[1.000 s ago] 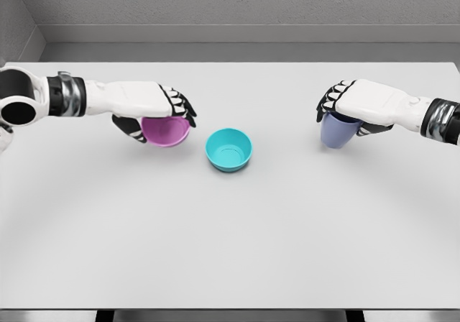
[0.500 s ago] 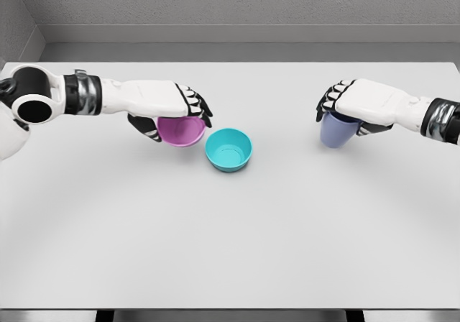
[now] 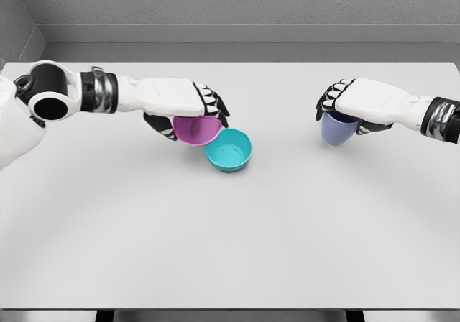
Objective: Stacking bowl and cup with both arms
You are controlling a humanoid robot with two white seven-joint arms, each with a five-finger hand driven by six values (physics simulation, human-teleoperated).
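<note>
head view of a white worktop (image 3: pixel 230 250) with both arms reaching inward. left hand (image 3: pixel 188 106), entering from the left edge, is closed from above around the rim of a pink bowl (image 3: pixel 195 131), thumb on the near-left wall and fingers (image 3: pixel 214 100) curled over the far rim; the bowl appears lifted off the surface, though the gap beneath it is hard to judge from this angle. pink bowl overlaps the upper-left rim of a teal bowl (image 3: pixel 230 152), which stands upright on the worktop near the centre, open side up. right hand (image 3: pixel 350 105), entering from the right edge, is wrapped over the top of a lavender cup (image 3: pixel 338 129), fingertips (image 3: pixel 327 105) bent down over its left rim. cup sits well apart from both bowls, at the right of the worktop. grey wall (image 3: pixel 237 2) runs behind the far edge.
</note>
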